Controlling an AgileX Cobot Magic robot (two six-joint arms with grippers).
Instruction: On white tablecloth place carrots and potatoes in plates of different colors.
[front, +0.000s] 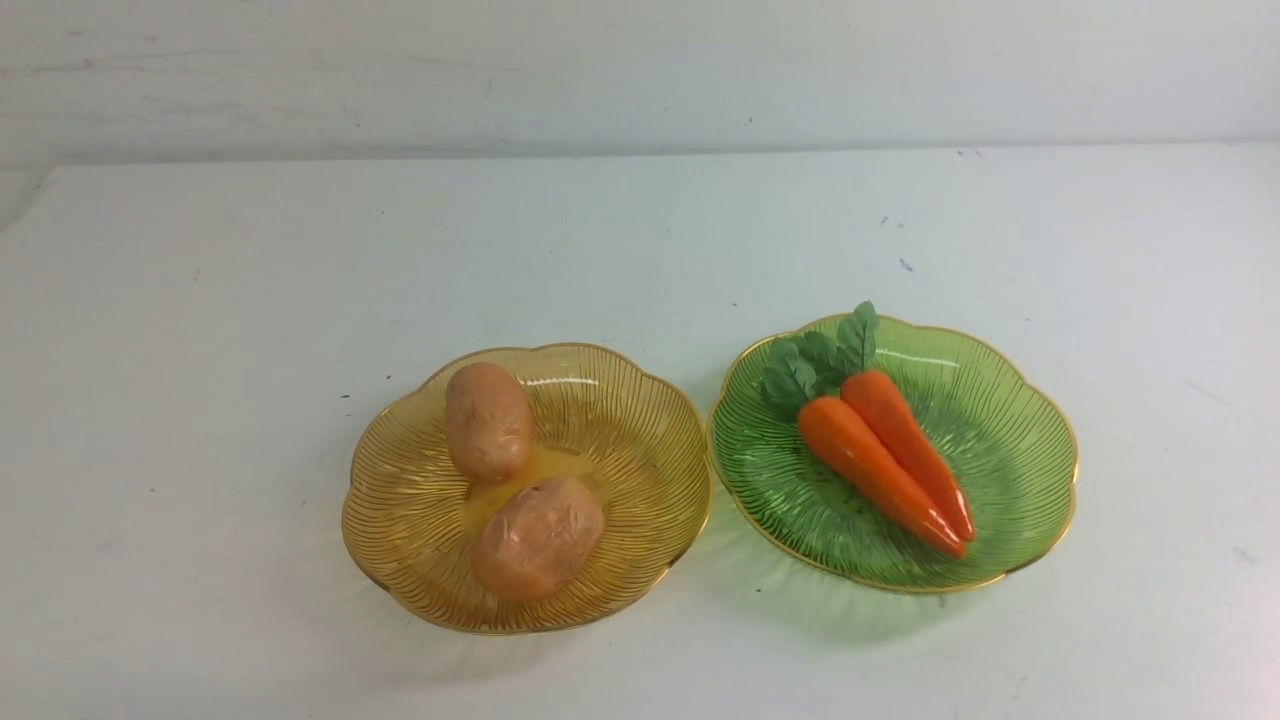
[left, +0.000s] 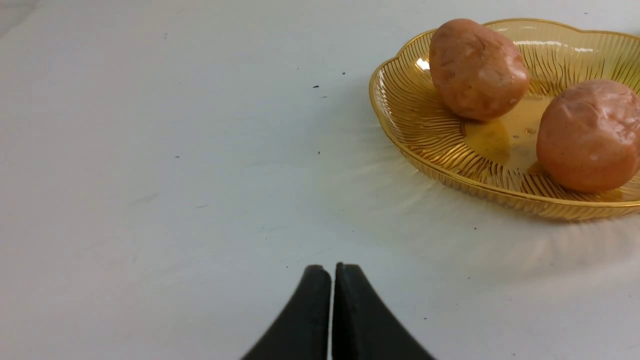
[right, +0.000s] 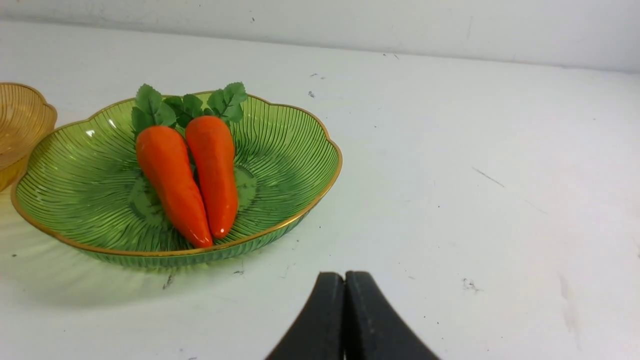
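Front view first: the white tablecloth (front: 200, 330) spreads wide, and on it two plates sit side by side, nearly touching. The amber plate (front: 400, 500) on the left carries both potatoes (front: 487, 420), one behind the other, close together or just touching near the middle. The green plate (front: 1020, 450) on the right cradles the two carrots (front: 880, 460), lying flank to flank with their leafy tops toward the far rim and tips toward the near rim. Neither arm shows here. One vegetable kind per colour, so the sorting looks complete to me.

Over to the left wrist view: the left claw (left: 333, 270) is pressed together, pinching nothing, poised over bare cloth well short of the amber plate (left: 400, 100). Both potatoes (left: 477, 70) rest settled in its bowl, held there by the raised rim.

Right wrist view now: the right claw (right: 344, 279) is likewise closed tight and empty, near the green plate (right: 290, 145) but clear of it. The carrots (right: 172, 175) nestle in the dish's hollow, which keeps them from rolling.
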